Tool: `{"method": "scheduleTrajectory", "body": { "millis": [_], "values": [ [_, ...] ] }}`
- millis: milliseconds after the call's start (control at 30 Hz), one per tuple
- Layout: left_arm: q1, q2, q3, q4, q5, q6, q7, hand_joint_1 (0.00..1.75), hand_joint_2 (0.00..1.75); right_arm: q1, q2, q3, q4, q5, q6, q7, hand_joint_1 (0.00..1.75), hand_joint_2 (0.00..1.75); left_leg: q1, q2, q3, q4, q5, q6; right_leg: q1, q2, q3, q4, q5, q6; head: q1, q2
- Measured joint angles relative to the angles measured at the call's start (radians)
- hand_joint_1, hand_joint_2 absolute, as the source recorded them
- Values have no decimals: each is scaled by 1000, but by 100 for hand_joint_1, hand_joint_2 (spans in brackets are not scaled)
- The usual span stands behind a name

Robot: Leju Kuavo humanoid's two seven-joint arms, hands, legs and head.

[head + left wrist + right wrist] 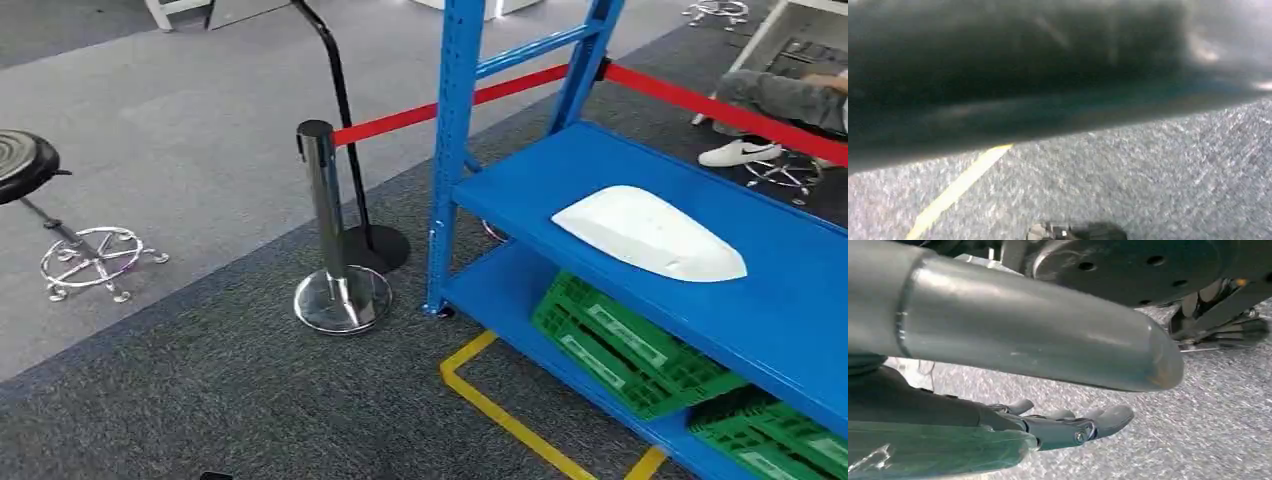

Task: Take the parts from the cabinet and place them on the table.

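Note:
A white, smooth, boat-shaped part [648,232] lies alone on the upper shelf of a blue metal rack [780,310], right of centre in the head view. In the right wrist view my right hand [1068,425] hangs over grey carpet. Its thick grey thumb [1023,335] and dark fingers [1108,417] are stretched out with nothing in them. In the left wrist view a dark blurred mass [1038,75] lies above the carpet, and I cannot make out how the left hand's fingers lie.
Green plastic crates [620,345] stand on the rack's lower shelf. A chrome post [325,220] carrying a red belt [440,110] stands left of the rack. A black stool [25,160] is at far left. Yellow floor tape [500,410] runs before the rack. A seated person's legs [790,100] are behind.

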Motion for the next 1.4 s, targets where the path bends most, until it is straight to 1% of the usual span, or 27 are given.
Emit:
{"method": "scheduleTrajectory", "body": {
  "millis": [67, 133, 167, 200, 333, 367, 400, 433, 500, 533, 567, 633, 667, 700, 733, 767, 833, 867, 933, 1000, 1033, 1067, 1100, 1167, 1200, 1367, 1400],
  "values": [
    [-1, 0, -5, 2, 1, -1, 0, 0, 0, 3, -2, 5, 0, -4, -1, 2, 0, 0, -1, 27, 1, 1, -2, 0, -2, -2, -8, 21, 17, 2, 1, 0],
    [-5, -1, -9, 2, 0, -1, 0, 0, 0, 5, -6, 10, 0, -5, -2, 2, 0, 0, -1, 51, 4, 1, -5, -4, -2, -17, 73, -125, 95, 1, 1, 0],
    [-6, -2, -12, 2, 0, -1, 0, 0, 0, 4, -8, 10, 0, -5, -2, 2, 0, 0, -1, 61, 9, 1, -7, -8, -1, -52, 132, -226, 130, -2, 1, 0],
    [-7, -2, -13, 2, 1, -1, 0, 0, 0, 0, -9, 11, 0, -5, -2, 2, 0, 0, -8, 70, 12, 2, -11, -13, 3, -95, 157, -281, 126, -7, 1, 0],
    [-14, -2, -15, 2, 1, -1, 0, 0, 0, 4, -11, 18, 0, -8, -6, 2, 0, 0, -4, 102, 27, 1, -15, -39, 8, -50, 152, -280, 133, -27, -6, 0],
    [-15, -2, -15, 2, 2, -1, -1, 0, 0, 7, -11, 19, 0, -10, -10, 2, 0, 0, 0, 85, 27, 6, -23, -48, -1, -42, 166, -286, 141, -36, -5, 0],
    [-16, -1, -15, 2, 3, -1, -2, 0, 0, 7, -13, 21, 0, -15, -14, 2, 0, 0, 0, 34, 19, 29, -45, -53, -2, -34, 165, -286, 143, -39, -10, 0],
    [-15, -3, -17, 2, 4, -2, -2, 0, 0, 5, -15, 25, 0, -17, -15, 2, 0, 0, 2, 4, -6, 90, -90, -55, -2, -25, 164, -286, 146, -45, -13, 0],
    [-10, -3, -18, 6, 8, -2, -2, 0, 0, 1, -16, 33, 0, -21, -16, 2, 0, 0, 2, -13, -78, 251, -165, -57, 1, 3, 161, -286, 146, -47, -12, 0],
    [-9, -3, -19, 7, 11, -2, -2, 0, 0, 2, -16, 35, 0, -24, -19, 2, 0, 0, 2, -14, -103, 301, -174, -56, 2, 18, 162, -286, 146, -47, -13, 0],
    [-9, -2, -20, 9, 12, -2, -2, 0, 0, 4, -16, 37, 0, -28, -20, 3, 0, 0, 2, -14, -107, 300, -156, -54, 3, 32, 164, -286, 146, -47, -13, 0],
    [-10, -2, -21, 9, 13, -2, -3, 0, 0, 6, -18, 43, 0, -35, -26, 8, 0, 0, 2, -23, -64, 187, -64, -45, 5, 62, 167, -285, 146, -47, -13, 0],
    [-10, -2, -21, 10, 13, -2, -3, 0, 0, 5, -19, 46, 0, -37, -27, 8, 0, 0, 2, -45, -26, 96, -13, -38, 5, 77, 170, -286, 146, -47, -14, 0],
    [-11, 0, -21, 12, 14, -2, -3, 0, 0, 5, -19, 49, 0, -37, -28, 8, 0, 0, 2, -110, -3, 33, 5, -29, 3, 87, 160, -286, 146, -46, -13, 0],
    [-10, -1, -21, 14, 15, -2, -4, 0, 0, 1, -20, 53, -1, -37, -29, 9, 0, 0, 7, -124, 3, 14, -2, -23, 9, 101, 163, -279, 143, -39, -11, 0],
    [-12, 0, -22, 15, 16, -2, -4, 0, 0, 2, -21, 55, -1, -39, -30, 9, 0, 0, 3, -114, 7, 10, -10, -26, 3, 113, 151, -279, 146, -31, -16, 0],
    [-15, 0, -22, 15, 20, -2, -5, 0, 0, 10, -22, 60, -2, -46, -32, 13, 0, 0, -3, -96, 6, 5, -8, -17, -5, 135, 137, -287, 152, -13, -15, 0],
    [-16, -3, -23, 15, 21, -3, -7, 0, 0, 12, -25, 60, -2, -51, -35, 14, 0, 0, 5, -81, 12, -13, 2, -10, -3, 132, 139, -283, 149, -9, -14, 0],
    [-18, -3, -27, 16, 23, -3, -8, 0, 0, 12, -29, 70, -2, -61, -38, 17, 0, 0, 5, -53, 15, -18, 2, 0, 0, 33, 99, -207, 93, -4, -3, 0],
    [-13, -3, -32, 21, 30, -3, -8, 0, 0, 6, -35, 78, -2, -70, -44, 19, 0, 0, 0, -19, 15, -17, 0, 1, -3, 4, 19, -49, 15, 5, -4, 0],
    [-13, -3, -36, 24, 31, -3, -8, 0, 0, 7, -39, 83, -2, -75, -45, 20, 0, 0, 0, 0, 15, -17, -2, 1, -4, 0, -16, 19, -3, 9, -3, 0],
    [-13, -3, -37, 25, 33, -3, -8, 0, 0, 9, -41, 87, -2, -78, -47, 22, 0, 0, 0, 14, 15, -17, -4, 0, -5, -2, -19, 24, 10, 11, -3, 0],
    [-15, -3, -39, 26, 34, -3, -8, 0, 0, 12, -42, 92, -2, -81, -50, 23, 0, 0, 0, 26, 18, -17, -7, -2, -5, -5, 2, -14, 41, 12, -3, 0],
    [-16, -5, -42, 26, 40, -3, -10, 0, 0, 14, -50, 103, -2, -99, -60, 32, 0, 0, 0, 38, 28, -17, -13, -9, -6, -20, 99, -187, 124, 9, -3, 0],
    [-19, -5, -43, 26, 44, -3, -10, 0, 0, 14, -54, 110, -2, -108, -66, 38, 0, 0, -1, 44, 35, -15, -16, -15, -6, -31, 149, -270, 146, 5, -3, 0],
    [-33, -4, -58, 28, 58, -1, -10, 0, 0, 19, -73, 160, -2, -143, -100, 71, 0, 0, -5, 51, 37, -12, -19, -42, -1, -27, 159, -287, 145, -30, -6, 0],
    [-33, -2, -61, 28, 61, -1, -10, 0, 175, 19, -76, 168, -2, -147, -108, 75, 0, 0, -1, 26, 33, 4, -35, -49, -4, -25, 163, -292, 149, -36, -7, 0]
  ]
}}
